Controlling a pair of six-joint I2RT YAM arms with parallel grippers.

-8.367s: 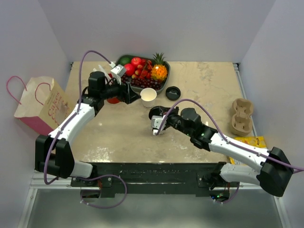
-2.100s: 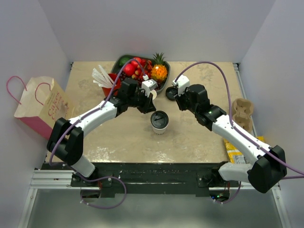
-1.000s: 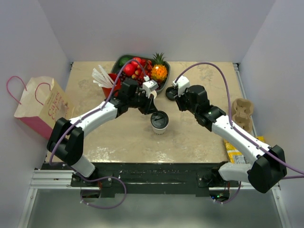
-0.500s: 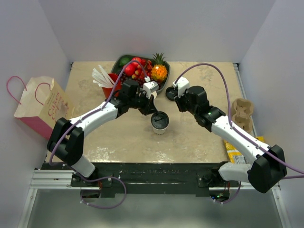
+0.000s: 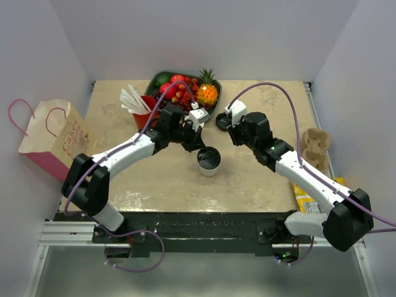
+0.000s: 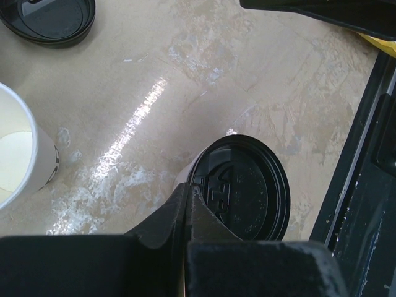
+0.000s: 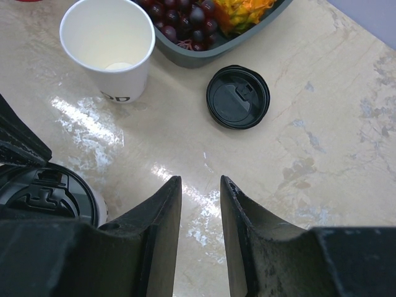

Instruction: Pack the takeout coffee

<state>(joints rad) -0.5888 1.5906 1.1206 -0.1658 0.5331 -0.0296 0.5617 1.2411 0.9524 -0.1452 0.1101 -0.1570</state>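
The takeout coffee is lidded but not yet packed. The left gripper is clenched empty against its lid, and the right gripper is held parted, empty.

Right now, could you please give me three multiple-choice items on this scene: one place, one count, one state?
1. Where does the takeout coffee stand? A on the table; B in the paper bag; C in the cup carrier.
2. How many black lids show in the right wrist view? A one; B two; C three.
3. How is the left end effector? A wide open; B shut; C gripping the red cup.
Answers: 1 A, it stands on the table, lid on. 2 B, the coffee's lid and a loose lid. 3 B, its fingers meet at the lid's rim.
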